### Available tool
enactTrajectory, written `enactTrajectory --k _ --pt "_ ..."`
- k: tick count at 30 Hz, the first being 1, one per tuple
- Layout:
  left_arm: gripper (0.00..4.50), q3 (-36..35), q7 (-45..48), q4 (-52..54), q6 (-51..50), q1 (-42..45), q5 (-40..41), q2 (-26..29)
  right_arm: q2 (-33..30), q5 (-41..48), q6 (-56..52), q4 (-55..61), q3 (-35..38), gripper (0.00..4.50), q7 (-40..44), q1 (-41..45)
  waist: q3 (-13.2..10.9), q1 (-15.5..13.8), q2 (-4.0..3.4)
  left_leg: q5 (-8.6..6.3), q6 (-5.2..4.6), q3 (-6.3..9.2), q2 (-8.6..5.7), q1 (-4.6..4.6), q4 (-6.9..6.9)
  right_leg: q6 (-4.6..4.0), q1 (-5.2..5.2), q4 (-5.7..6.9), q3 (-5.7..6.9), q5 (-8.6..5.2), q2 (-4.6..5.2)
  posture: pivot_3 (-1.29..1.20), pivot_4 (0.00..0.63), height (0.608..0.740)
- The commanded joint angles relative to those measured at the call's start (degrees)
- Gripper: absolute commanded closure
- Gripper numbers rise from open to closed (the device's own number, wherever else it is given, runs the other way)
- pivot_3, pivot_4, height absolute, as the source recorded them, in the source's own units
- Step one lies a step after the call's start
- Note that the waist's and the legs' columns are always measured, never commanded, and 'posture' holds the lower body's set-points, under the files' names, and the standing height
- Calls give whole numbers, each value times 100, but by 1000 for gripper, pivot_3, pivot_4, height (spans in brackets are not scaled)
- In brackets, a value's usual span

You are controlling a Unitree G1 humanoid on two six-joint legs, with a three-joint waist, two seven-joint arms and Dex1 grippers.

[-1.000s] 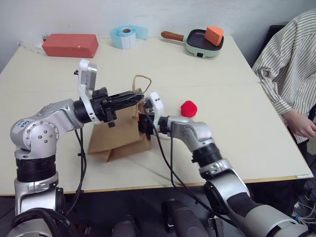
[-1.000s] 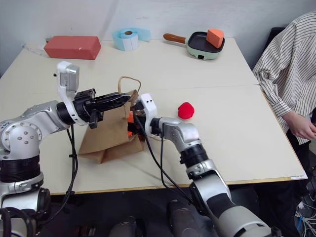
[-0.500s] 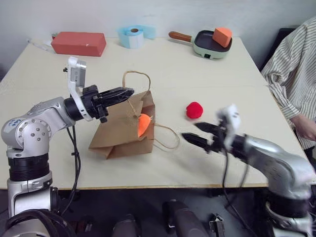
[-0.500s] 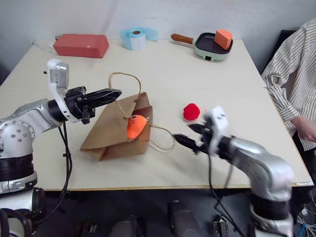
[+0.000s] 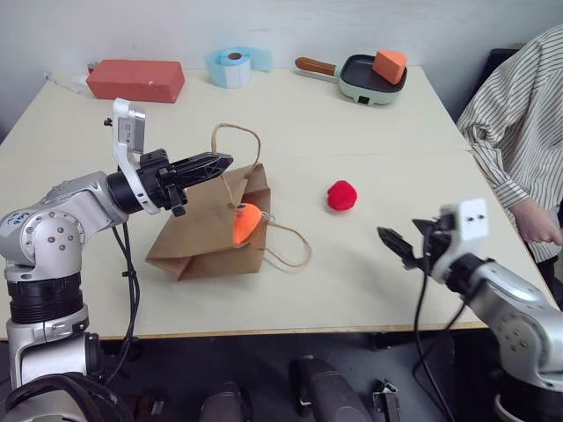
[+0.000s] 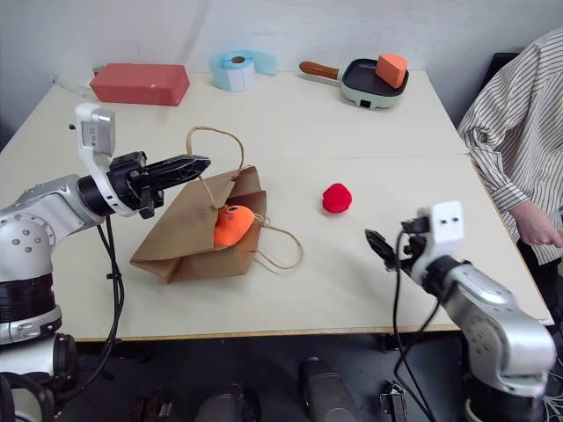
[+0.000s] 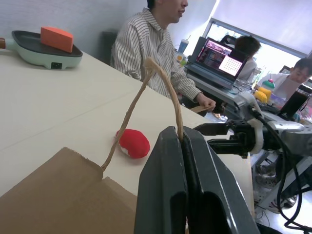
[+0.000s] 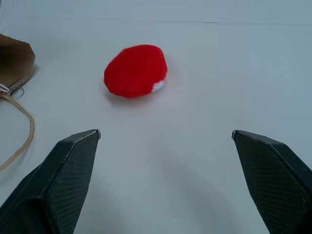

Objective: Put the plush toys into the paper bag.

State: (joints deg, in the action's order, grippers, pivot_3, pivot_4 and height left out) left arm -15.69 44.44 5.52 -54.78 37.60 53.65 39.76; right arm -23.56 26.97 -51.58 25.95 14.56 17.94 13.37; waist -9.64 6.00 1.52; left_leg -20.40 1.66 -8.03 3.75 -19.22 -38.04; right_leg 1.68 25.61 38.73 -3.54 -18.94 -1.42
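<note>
The brown paper bag (image 5: 189, 242) lies on its side on the table, mouth toward the right. My left gripper (image 5: 224, 161) is shut on the bag's upper cord handle (image 7: 161, 83) and holds it lifted. An orange plush toy (image 5: 247, 222) sits in the bag's mouth, partly sticking out. The small red plush toy (image 5: 342, 195) rests on the bare table to the right of the bag. My right gripper (image 8: 165, 134) hovers open and empty near the table's front right, pointing at the red toy (image 8: 136, 70) from a short distance.
The bag's second handle (image 5: 290, 251) loops loose on the table. At the back stand a red brick-shaped block (image 5: 135, 79), a blue tape roll (image 5: 232, 66) and a green pan (image 5: 356, 83) holding an orange wedge (image 5: 389, 64). A person in a striped shirt (image 5: 519, 132) sits at the right edge.
My right gripper pulled away from the bag's mouth and swung far to the right, leaving the orange toy there. The left gripper kept its hold on the handle.
</note>
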Motion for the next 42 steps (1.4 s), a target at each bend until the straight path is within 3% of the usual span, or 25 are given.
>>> enactTrajectory --k 1,6,11,14,21,26,32,42 --pt "4500 -167 -41 175 59 83 83 53 283 -588 858 -955 -546 58 -235 665 0 0 0 0 0 -2 0 -1 -1 0 1 -2 -1 0 0 0 150 740" --pt "4500 -256 -125 269 44 38 129 100 828 -1267 1974 -3090 -1078 58 -425 1957 0 37 -1 1 -2 -6 1 0 -4 -1 3 2 -1 0 0 0 150 740" --pt "4500 -357 -219 356 5 -41 185 128 1138 -1553 2539 -4608 -1232 58 -351 2563 0 39 -1 1 -2 -6 2 -1 -4 -1 5 5 0 0 1 0 150 740" --pt "4500 -458 -280 352 -47 -85 237 164 1231 -1604 2811 -4975 -1199 636 -309 2658 0 43 0 1 -2 -6 2 -2 -9 -1 4 7 0 0 2 0 150 740" --pt "4500 -691 -359 303 -186 -205 424 254 1189 -1556 2979 -4402 -1212 2927 66 2306 0 60 0 1 -1 -5 5 1 -12 -1 5 20 1 0 1 0 150 740" --pt "4500 -665 -331 298 -211 -211 440 268 1075 -945 2513 -2977 -1357 3933 967 1945 0 44 -1 1 -1 -4 5 0 -11 -1 6 19 1 0 1 0 150 740" --pt "4500 -558 -234 206 -190 -93 422 244 926 -519 1857 -2042 -2166 4035 2082 2245 0 56 -1 2 1 -2 5 2 -13 -1 6 24 3 0 1 0 150 740" --pt "4500 -314 -340 583 -232 67 618 -43 1570 -1143 2126 -3921 -3499 4035 3126 3736 1 46 1 1 0 1 5 -2 -21 -2 6 22 6 0 3 0 150 740"
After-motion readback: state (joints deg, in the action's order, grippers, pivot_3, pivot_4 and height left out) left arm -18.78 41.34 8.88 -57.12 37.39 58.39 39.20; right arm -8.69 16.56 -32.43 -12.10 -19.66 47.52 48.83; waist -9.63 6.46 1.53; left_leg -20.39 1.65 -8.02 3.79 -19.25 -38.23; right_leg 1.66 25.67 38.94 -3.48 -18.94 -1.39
